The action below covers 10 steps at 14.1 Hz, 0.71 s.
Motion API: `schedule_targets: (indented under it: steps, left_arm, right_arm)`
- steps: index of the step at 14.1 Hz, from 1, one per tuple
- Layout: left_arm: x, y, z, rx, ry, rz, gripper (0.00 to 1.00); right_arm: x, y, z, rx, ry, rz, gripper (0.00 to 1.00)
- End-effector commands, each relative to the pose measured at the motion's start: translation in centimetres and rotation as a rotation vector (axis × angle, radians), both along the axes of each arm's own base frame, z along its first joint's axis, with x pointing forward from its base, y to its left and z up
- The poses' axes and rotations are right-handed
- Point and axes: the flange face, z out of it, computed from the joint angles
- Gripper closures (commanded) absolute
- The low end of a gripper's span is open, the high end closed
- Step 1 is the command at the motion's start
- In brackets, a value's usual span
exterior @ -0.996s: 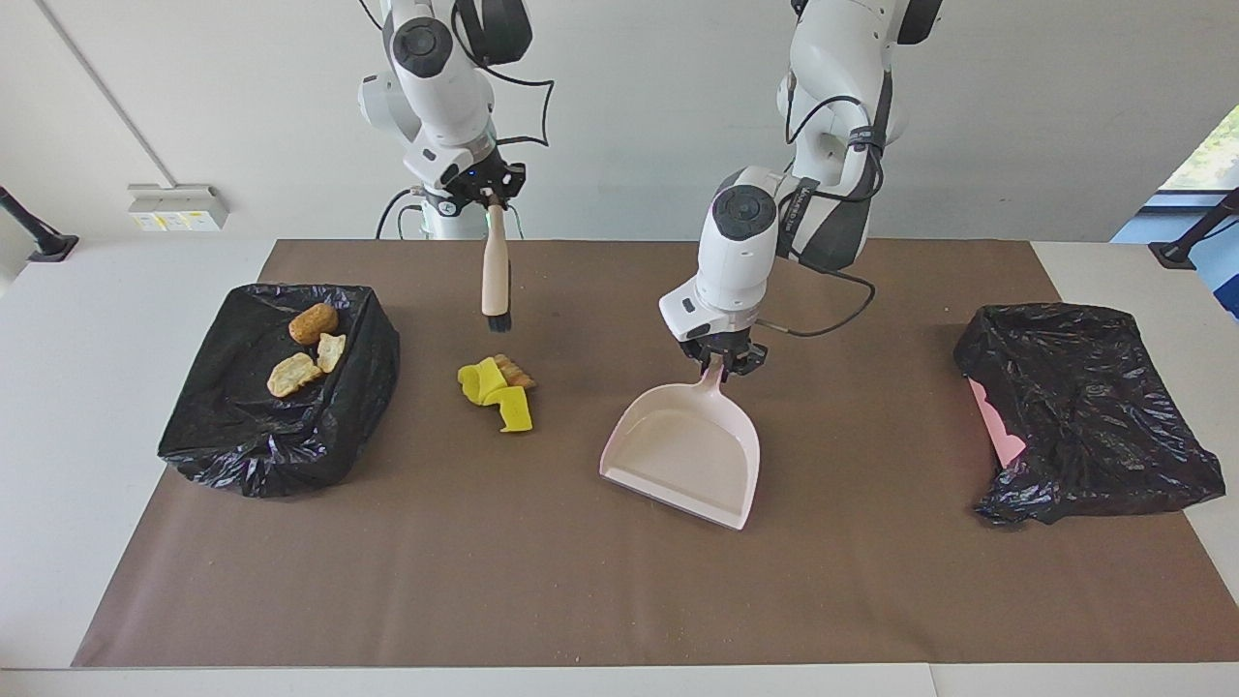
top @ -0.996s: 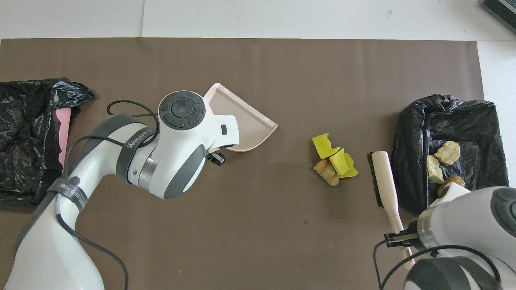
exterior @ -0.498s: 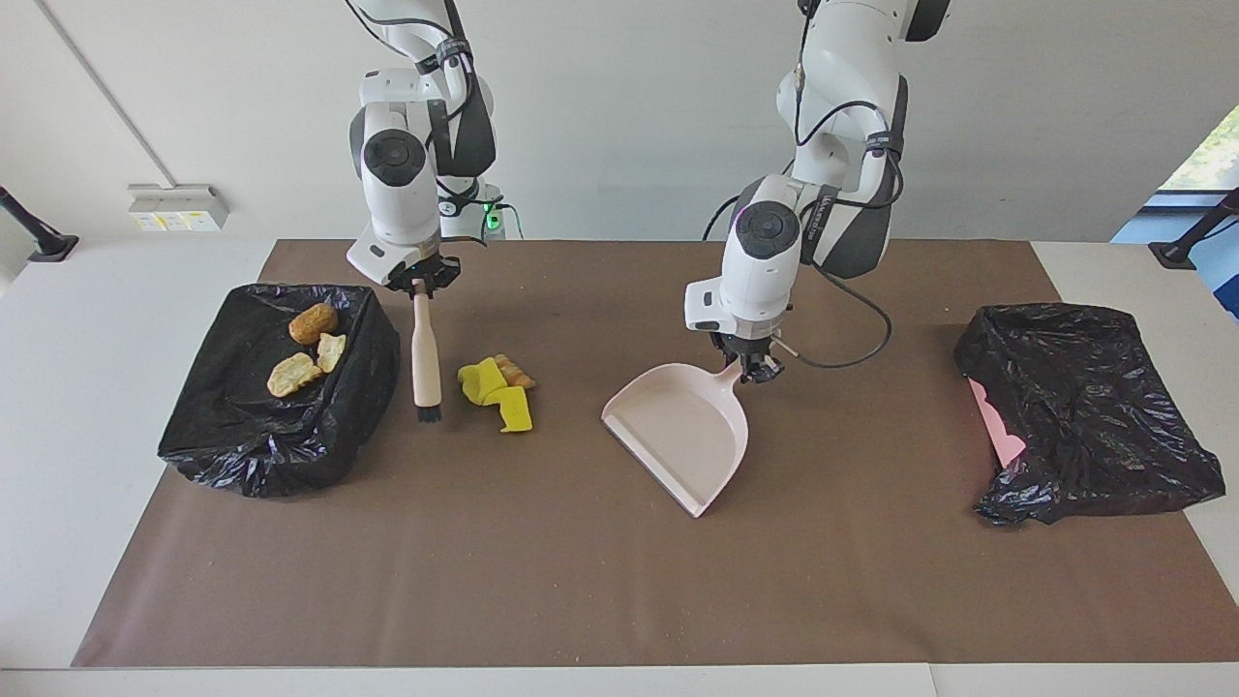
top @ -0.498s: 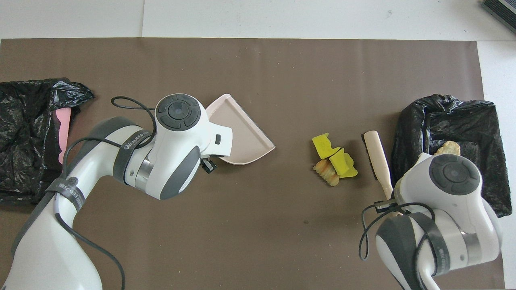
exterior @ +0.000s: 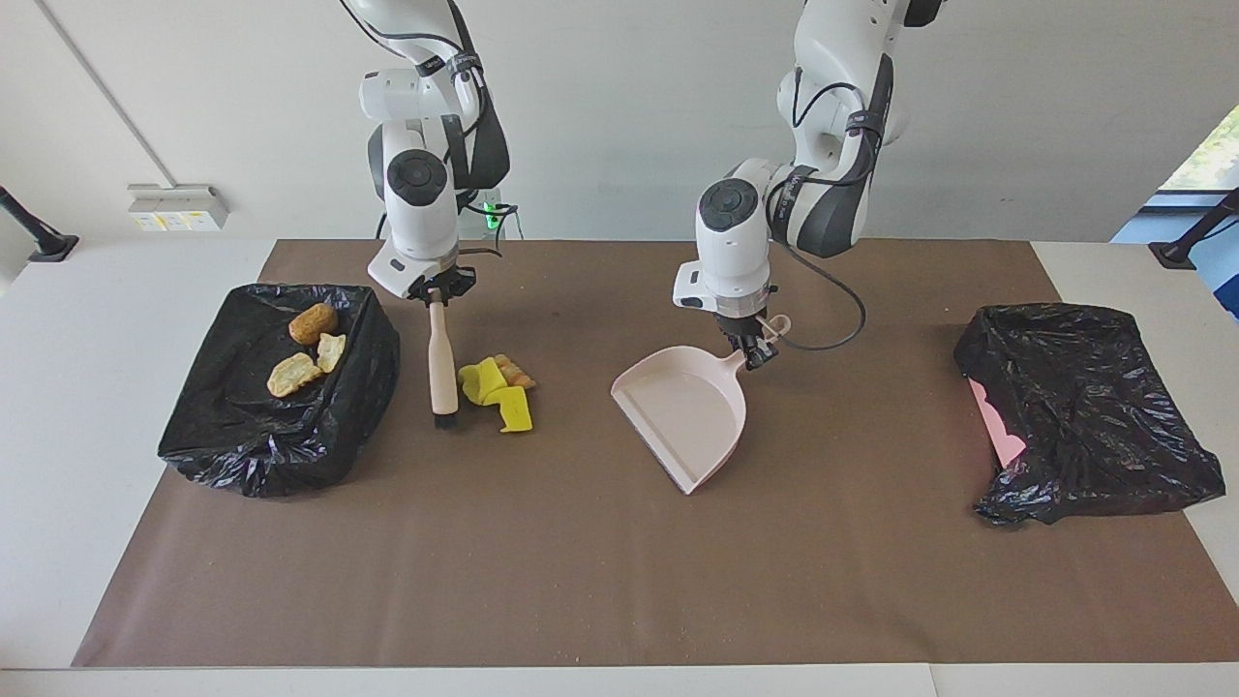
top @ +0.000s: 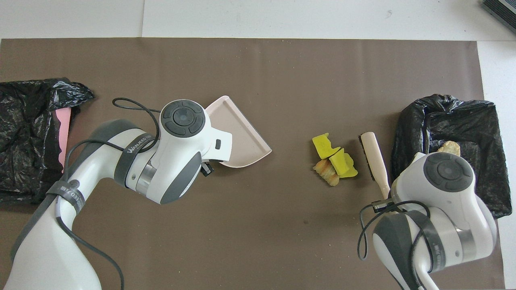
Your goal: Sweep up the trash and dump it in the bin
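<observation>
The loose trash [exterior: 497, 392] is a small pile on the brown mat: yellow sponge pieces and one tan crusty lump, also seen in the overhead view [top: 333, 162]. My right gripper [exterior: 437, 293] is shut on the beige brush [exterior: 442, 360], which hangs bristles-down between the pile and the black-bagged bin [exterior: 223, 436]. Three bread lumps [exterior: 313, 322] lie in that bin. My left gripper [exterior: 751, 348] is shut on the handle of the beige dustpan [exterior: 689, 411], whose open mouth faces the pile with a gap of mat between them.
A second crumpled black bag [exterior: 1084, 407] with something pink under it lies at the left arm's end of the table. The brown mat [exterior: 619, 581] covers most of the white table. In the overhead view the right arm hides part of the bin [top: 463, 121].
The right arm brought the brush down from over the mat to beside the pile, next to the bin. The left arm turned the dustpan so its mouth faces the pile.
</observation>
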Motion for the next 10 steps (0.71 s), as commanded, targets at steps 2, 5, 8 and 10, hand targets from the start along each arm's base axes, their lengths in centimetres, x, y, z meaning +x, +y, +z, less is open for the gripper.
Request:
schedule_targets:
  steps: [2, 5, 8, 10]
  left_arm:
    - [-2.9, -0.4, -1.1, 0.007, -0.004, -0.110, 1.00]
    - [-3.2, -0.5, -1.4, 0.010, 0.016, -0.156, 1.00]
    - [-3.8, -0.5, -2.0, 0.019, 0.027, -0.158, 1.00]
    - [-5.0, -0.9, -3.3, 0.023, 0.038, -0.178, 1.00]
  right_arm:
    - [-0.2, 3.9, -1.3, 0.042, 0.018, -0.020, 1.00]
    - [-1.4, 8.0, -1.0, 0.142, 0.051, -0.035, 1.00]
    - [-2.1, 11.7, -0.8, 0.254, 0.080, -0.063, 1.00]
    - [-2.2, 14.2, 0.0, 0.332, 0.105, -0.081, 1.00]
